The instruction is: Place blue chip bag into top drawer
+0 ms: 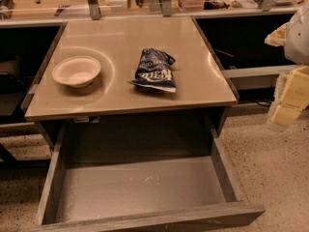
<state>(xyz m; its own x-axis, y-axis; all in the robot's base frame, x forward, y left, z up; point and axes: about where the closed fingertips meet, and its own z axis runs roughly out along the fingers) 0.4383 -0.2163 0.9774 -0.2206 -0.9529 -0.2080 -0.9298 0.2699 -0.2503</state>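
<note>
Well, the blue chip bag (154, 70) lies crumpled on the beige tabletop (120, 37), a little right of the frame's centre, with its white edge turned toward the lower part of the picture. To its left, well apart from it, a shallow white bowl (76, 71) sits upright. Below the tabletop's front edge the top drawer (140, 187) stands pulled out toward the bottom of the frame. Its flat grey bottom carries a few pale marks between low side walls, and its front panel runs along the lower edge. The hand (289, 100) shows at the right edge of the frame as pale yellow blocks beneath a white body. It is off the tabletop's right side, above the speckled floor (270, 168), and apart from both bag and drawer. It is spread fully open. Along the top of the frame runs a counter (58, 4) with metal posts (91, 1).
</note>
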